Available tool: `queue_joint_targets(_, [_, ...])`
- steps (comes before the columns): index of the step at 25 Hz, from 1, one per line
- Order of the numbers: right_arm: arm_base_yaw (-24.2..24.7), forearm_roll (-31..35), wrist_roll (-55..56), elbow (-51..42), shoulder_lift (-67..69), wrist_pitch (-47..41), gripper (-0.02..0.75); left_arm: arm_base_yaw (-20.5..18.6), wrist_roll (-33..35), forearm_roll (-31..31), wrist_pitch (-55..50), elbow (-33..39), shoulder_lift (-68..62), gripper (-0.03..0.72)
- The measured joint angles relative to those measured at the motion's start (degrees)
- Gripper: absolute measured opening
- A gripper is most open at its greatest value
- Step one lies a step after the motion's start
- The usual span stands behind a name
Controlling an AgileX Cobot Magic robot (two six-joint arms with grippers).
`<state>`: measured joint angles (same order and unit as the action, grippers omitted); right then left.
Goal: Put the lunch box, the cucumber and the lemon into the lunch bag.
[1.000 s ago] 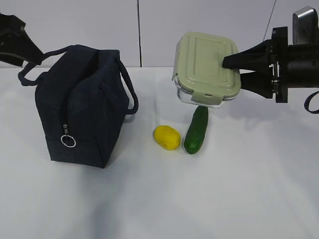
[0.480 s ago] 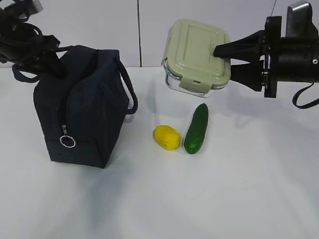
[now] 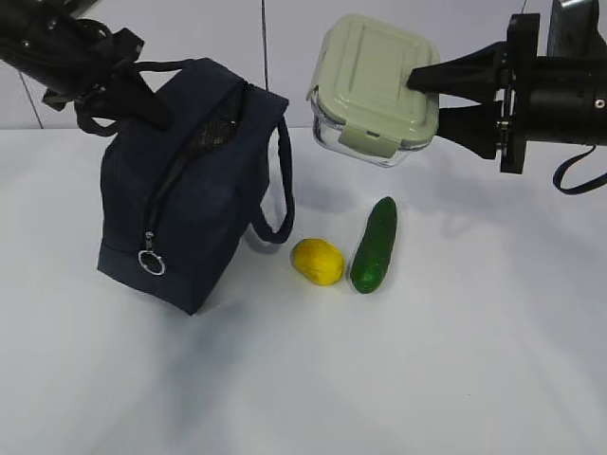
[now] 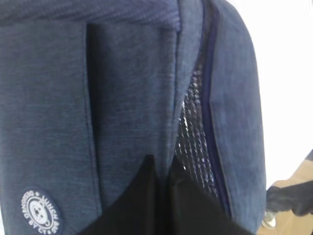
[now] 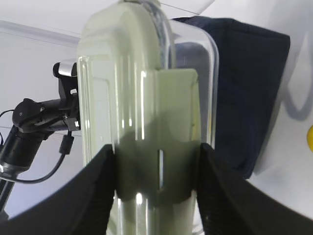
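Note:
The dark navy lunch bag stands tilted at the left, its top zipper parted and silvery lining showing. My left gripper is shut on the fabric at the bag's top edge, beside the opening. My right gripper is shut on the lunch box, a clear container with a sage-green lid, held in the air and tilted, right of the bag. In the right wrist view the fingers clamp the lunch box from both sides. The yellow lemon and the green cucumber lie side by side on the table below it.
A silver ring pull hangs at the bag's lower front corner. One loop handle droops toward the lemon. The white table runs to a pale wall behind. The left arm shows beyond the lunch box.
My left gripper came in, shut on the bag's top and pulled it; the bag tipped and shifted right. My right gripper carried the lunch box up and a little left.

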<state>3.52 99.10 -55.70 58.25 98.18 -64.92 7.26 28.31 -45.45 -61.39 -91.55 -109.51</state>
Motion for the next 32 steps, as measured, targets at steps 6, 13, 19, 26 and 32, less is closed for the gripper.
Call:
queue_joint_targets(6, [-1.63, 0.25, 0.46, 2.05, 0.0, 0.0, 0.376, 4.93, -3.56, -0.12, 3.85, -0.02, 0.0, -0.008])
queue_joint_targets(13, [-4.36, 0.25, 0.98, 2.03, 0.0, 0.0, 0.375, 8.6, -5.83, -3.03, 5.78, -0.02, 0.0, -0.008])
queue_joint_targets(19, [-6.55, 0.25, 1.31, 2.03, 0.0, 0.58, 0.375, 9.21, -6.05, -5.95, 5.87, -0.02, 0.0, -0.008])
queue_joint_targets(26, [-7.44, 0.59, 1.43, 2.03, 1.14, 5.66, 0.375, 9.21, -6.05, -7.06, 4.31, -0.02, 0.0, -0.008])
queue_joint_targets(32, [-7.44, 0.84, 1.52, 2.03, 4.93, 7.68, 0.375, 9.21, -5.95, -8.55, 3.84, -0.02, 0.0, -0.008])
